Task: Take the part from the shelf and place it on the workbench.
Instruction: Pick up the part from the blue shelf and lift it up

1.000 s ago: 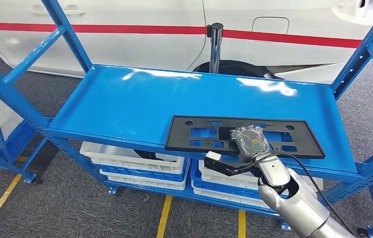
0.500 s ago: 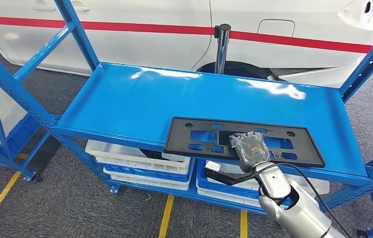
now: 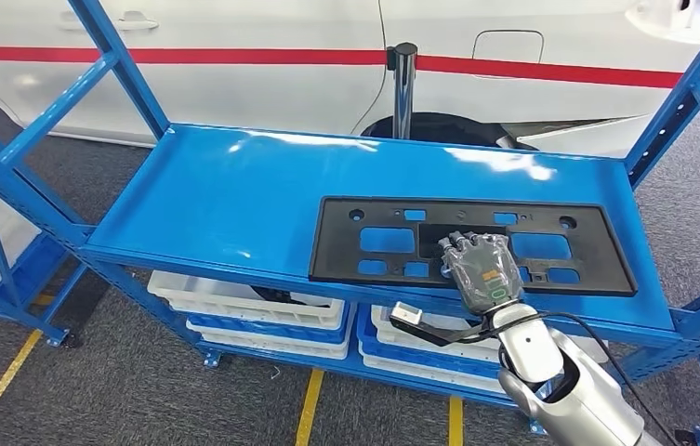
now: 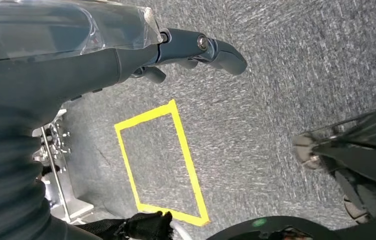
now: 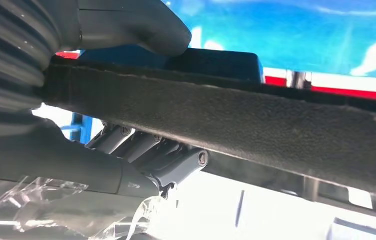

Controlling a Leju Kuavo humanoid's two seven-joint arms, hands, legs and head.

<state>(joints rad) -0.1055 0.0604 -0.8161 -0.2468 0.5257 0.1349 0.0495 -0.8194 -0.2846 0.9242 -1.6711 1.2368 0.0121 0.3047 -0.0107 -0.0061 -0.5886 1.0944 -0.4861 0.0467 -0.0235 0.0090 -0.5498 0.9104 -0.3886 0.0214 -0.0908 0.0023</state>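
The part is a flat black plate [image 3: 338, 249] with several cutouts, held up at a tilt over the front right of the blue shelf [image 3: 234, 195]. My right hand [image 3: 483, 268] reaches over its front edge near the middle. In the right wrist view the plate's edge [image 5: 255, 120] runs between the thumb [image 5: 141, 25] on one face and the fingers [image 5: 176, 162] on the other, so the hand grips it. My left hand [image 4: 126, 55] hangs over the grey floor with its fingers stretched out, holding nothing.
White and blue bins [image 3: 253, 311] sit stacked under the shelf. Blue uprights [image 3: 690, 93] frame both ends. Behind stand a metal post [image 3: 402, 84] with a red belt and a white car. Yellow lines [image 3: 309, 409] mark the floor.
My right hand has risen, lifting the plate's front edge. The plate now looks larger, with its far edge higher in the picture. The camera swayed slightly.
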